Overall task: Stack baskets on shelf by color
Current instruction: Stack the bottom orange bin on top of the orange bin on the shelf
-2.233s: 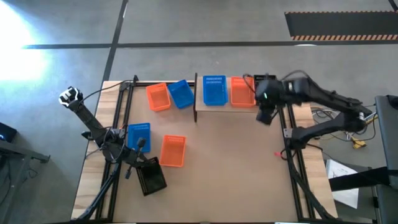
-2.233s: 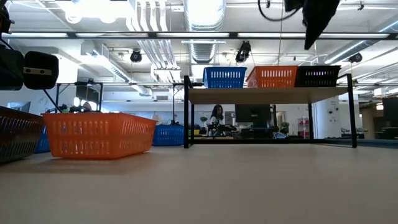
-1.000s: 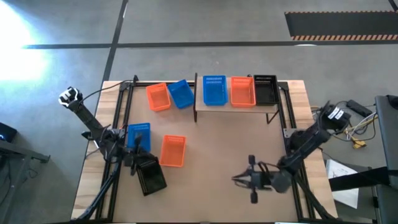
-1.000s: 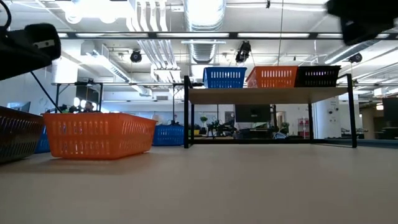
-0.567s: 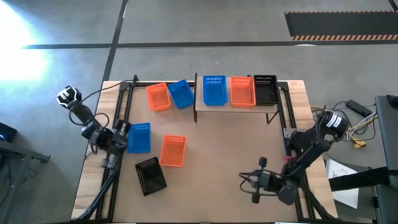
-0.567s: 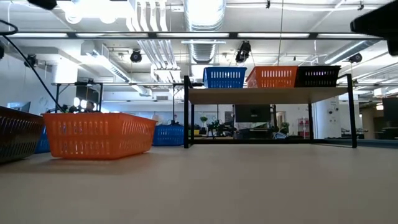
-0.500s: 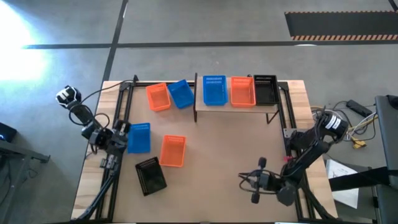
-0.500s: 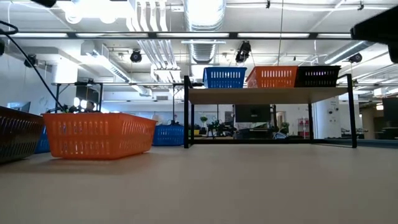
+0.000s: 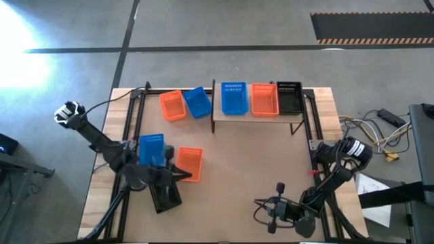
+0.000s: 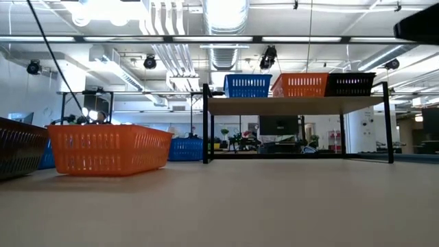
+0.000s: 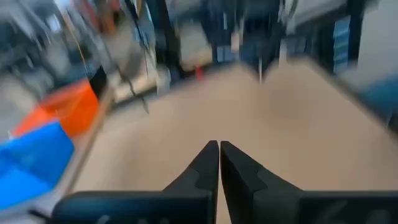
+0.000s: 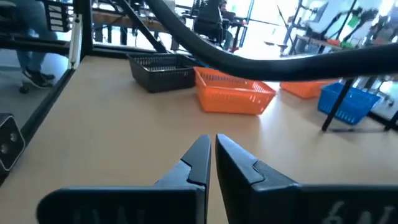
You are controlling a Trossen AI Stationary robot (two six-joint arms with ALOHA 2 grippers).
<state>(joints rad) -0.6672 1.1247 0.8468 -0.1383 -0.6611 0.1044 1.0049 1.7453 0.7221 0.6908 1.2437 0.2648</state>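
Observation:
On the shelf (image 9: 224,116) at the far edge stand a blue basket (image 9: 234,98), an orange basket (image 9: 264,99) and a black basket (image 9: 289,98), side by side. Left of the shelf, an orange basket (image 9: 172,106) and a blue basket (image 9: 197,102) rest on the tabletop. Near the left side lie a blue basket (image 9: 150,149), an orange basket (image 9: 189,165) and a black basket (image 9: 165,193). My left gripper (image 9: 182,175) is shut and hovers between the orange and black baskets. My right gripper (image 9: 259,205), also shut, hangs over bare table near the right front.
Black frame rails (image 9: 132,129) run along the table's left and right (image 9: 315,135) sides. A cable (image 12: 261,62) crosses the right wrist view. Bare tabletop (image 9: 258,163) lies between the shelf and the near edge. Loose wires (image 9: 380,135) lie beyond the right edge.
My left gripper drew back toward the table's left edge beside the blue basket, then swung right and nearer, ending over the gap between the orange and black baskets. My right gripper drifted toward the near edge. No basket moved.

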